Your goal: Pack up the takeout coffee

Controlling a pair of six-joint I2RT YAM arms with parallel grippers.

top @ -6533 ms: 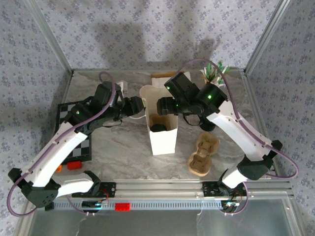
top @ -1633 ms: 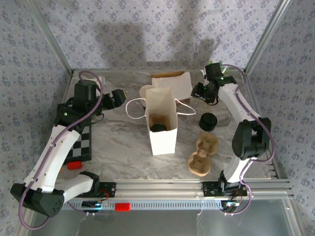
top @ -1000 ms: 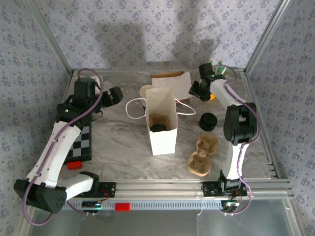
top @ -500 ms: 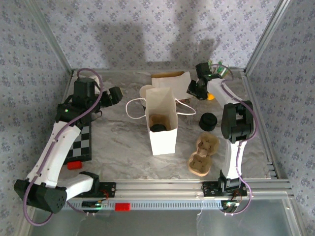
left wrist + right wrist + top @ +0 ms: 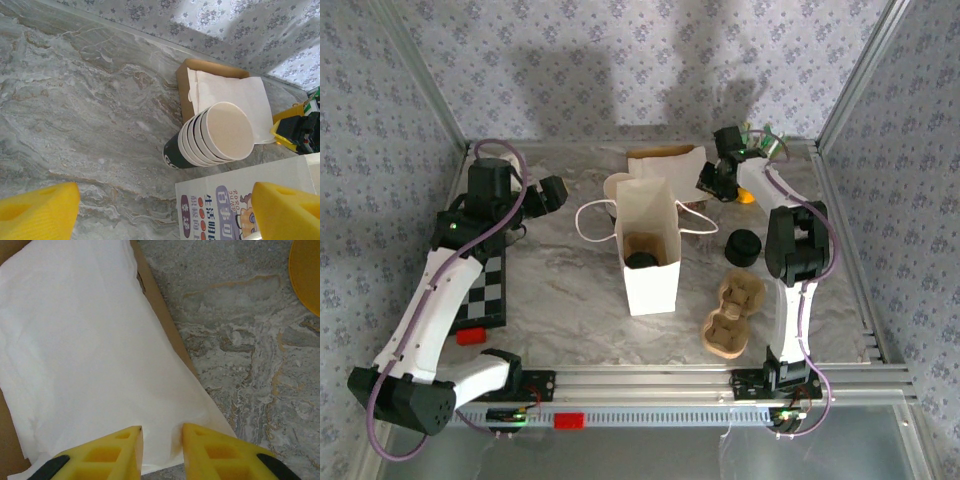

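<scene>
One second on, finds right gripper (image 5: 161, 432) shifted over the white napkin (image 5: 75, 340), jaws drawn in to a slim gap astride its edge yet clamping nothing, left gripper (image 5: 165, 192) gaping empty over the table left of the bag (image 5: 650, 280), one cup already packed.

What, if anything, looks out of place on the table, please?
The white napkin lies askew on its brown cardboard: one corner overhangs onto the marble table, by the right gripper. Nothing looks spilled or damaged.
</scene>
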